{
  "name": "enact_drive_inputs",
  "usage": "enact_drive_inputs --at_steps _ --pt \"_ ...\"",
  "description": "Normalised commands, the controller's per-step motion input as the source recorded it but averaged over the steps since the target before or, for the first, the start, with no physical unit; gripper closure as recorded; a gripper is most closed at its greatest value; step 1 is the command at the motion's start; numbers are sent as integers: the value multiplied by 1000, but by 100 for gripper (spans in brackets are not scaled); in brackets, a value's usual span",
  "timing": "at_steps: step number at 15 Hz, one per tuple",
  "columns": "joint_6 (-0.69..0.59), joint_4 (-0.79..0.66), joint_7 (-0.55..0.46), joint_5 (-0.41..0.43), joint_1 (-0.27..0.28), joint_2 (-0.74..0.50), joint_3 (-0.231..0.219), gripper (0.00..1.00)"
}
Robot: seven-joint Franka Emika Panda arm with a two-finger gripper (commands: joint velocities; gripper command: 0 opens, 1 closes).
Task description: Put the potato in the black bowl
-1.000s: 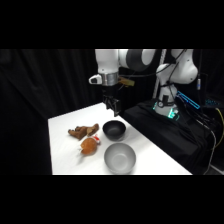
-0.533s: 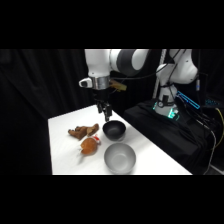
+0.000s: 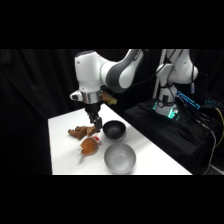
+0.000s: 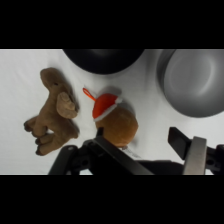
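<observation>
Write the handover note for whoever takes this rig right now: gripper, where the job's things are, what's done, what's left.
Gripper: open, holding nothing, above the table near the potato.
Roundish orange-brown potato: on the white table, with a red-and-white bit on its top; in the wrist view it sits just ahead of the fingers.
Small glossy black bowl: empty, just beyond the potato.
Larger grey metallic bowl: empty, beside the potato.
Brown plush animal: on the table on the potato's other side.
Done: nothing yet.
Left: grasp the potato, lift it, place it in the black bowl.
</observation>
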Motion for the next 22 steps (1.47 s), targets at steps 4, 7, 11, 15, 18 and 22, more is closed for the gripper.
enact_drive_inputs --at_steps 4,7,11,15,18,22 --pt "150 301 27 17 19 371 -1 0" --pt "121 363 4 23 7 419 -6 0" --pt "38 474 8 17 8 436 -20 0" --pt "-53 536 17 15 -6 404 -39 0" --pt "-130 471 -11 47 -40 317 2 12" --pt "-158 363 -71 71 -61 214 35 50"
